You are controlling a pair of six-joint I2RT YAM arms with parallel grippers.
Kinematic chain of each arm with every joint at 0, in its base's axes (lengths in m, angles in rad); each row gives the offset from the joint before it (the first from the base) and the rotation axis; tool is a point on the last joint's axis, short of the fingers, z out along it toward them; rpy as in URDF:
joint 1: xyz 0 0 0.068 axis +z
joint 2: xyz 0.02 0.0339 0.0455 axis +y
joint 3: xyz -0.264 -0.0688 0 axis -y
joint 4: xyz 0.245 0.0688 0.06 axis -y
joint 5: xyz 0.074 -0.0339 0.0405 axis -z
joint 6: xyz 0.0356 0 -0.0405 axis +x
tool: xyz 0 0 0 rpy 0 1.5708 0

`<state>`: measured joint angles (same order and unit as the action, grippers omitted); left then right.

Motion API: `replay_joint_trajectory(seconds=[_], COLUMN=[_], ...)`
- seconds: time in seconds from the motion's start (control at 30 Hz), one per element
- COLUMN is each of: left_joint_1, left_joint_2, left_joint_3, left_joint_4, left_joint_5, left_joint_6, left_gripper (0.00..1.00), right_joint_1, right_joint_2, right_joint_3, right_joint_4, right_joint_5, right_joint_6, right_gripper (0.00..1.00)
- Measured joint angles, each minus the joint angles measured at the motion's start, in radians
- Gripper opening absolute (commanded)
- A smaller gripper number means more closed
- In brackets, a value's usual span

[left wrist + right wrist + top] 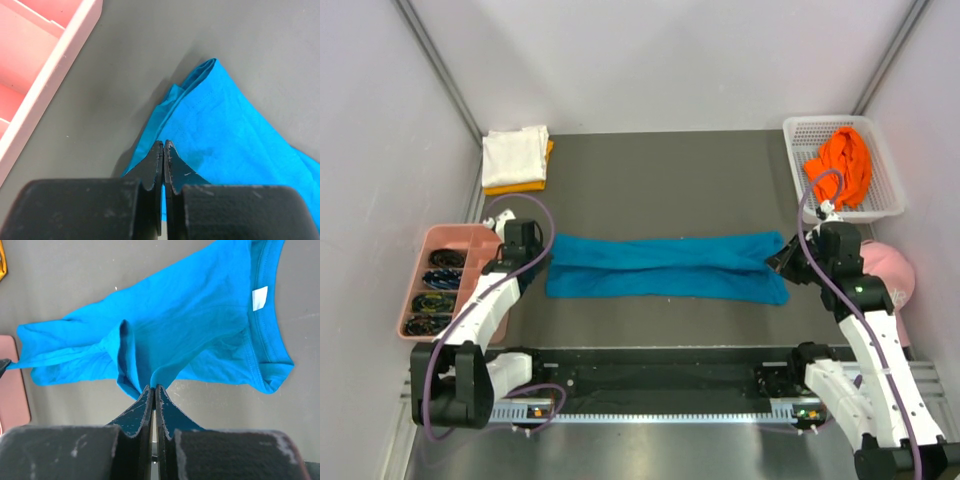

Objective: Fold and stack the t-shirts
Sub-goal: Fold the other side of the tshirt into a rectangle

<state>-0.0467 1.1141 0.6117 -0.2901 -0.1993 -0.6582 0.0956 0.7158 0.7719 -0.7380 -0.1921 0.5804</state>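
Note:
The teal-blue t-shirt (665, 266) lies as a long folded band across the middle of the table. My left gripper (532, 243) is at its left end, jaws shut on the cloth edge (200, 130). My right gripper (786, 258) is at its right end, shut on a lifted pinch of the shirt (165, 335), whose collar and white tag show at the upper right. A folded white shirt (515, 153) lies on a yellow-orange one (520, 184) at the back left. A bright orange shirt (847, 166) sits in a white basket (888, 190).
A pink compartment tray (432, 320) holding small dark items stands at the left, close to the left arm; its corner shows in the left wrist view (45, 75). A pink cap (892, 275) lies right of the right arm. White walls enclose the table.

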Motion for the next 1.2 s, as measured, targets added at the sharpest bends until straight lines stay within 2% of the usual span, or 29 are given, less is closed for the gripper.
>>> replay_joint_trajectory(seconds=[0.67,0.73,0.77,0.83,0.87,0.9,0.97,1.2], left_joint_1=[0.000,0.000,0.000,0.000,0.000,0.000,0.000,0.000], left_joint_2=[-0.042,-0.054,-0.059,-0.071,-0.077,-0.084,-0.103,-0.224], left_joint_3=[-0.071,-0.080,-0.085,-0.096,-0.101,-0.107,-0.115,-0.108], left_joint_4=[-0.020,-0.025,-0.027,-0.030,-0.032,-0.034,-0.053,-0.117], left_joint_5=[0.013,0.016,0.018,0.021,0.022,0.024,0.024,-0.006], left_joint_6=[-0.031,-0.034,-0.036,-0.042,-0.046,-0.050,-0.059,-0.100], left_gripper=[0.01,0.05,0.07,0.13,0.20,0.32,0.32,0.36], right_joint_1=[0.000,0.000,0.000,0.000,0.000,0.000,0.000,0.000], right_joint_2=[-0.059,-0.066,-0.069,-0.077,-0.082,-0.087,-0.097,-0.137], right_joint_3=[-0.063,-0.075,-0.082,-0.093,-0.100,-0.103,-0.105,-0.105], right_joint_4=[-0.069,-0.078,-0.084,-0.097,-0.103,-0.110,-0.129,-0.141], right_joint_5=[0.004,0.003,0.003,0.003,0.004,0.004,0.008,0.046], right_joint_6=[0.020,0.026,0.032,0.046,0.044,0.050,0.054,0.076], right_gripper=[0.01,0.12,0.34,0.49,0.58,0.60,0.64,0.65])
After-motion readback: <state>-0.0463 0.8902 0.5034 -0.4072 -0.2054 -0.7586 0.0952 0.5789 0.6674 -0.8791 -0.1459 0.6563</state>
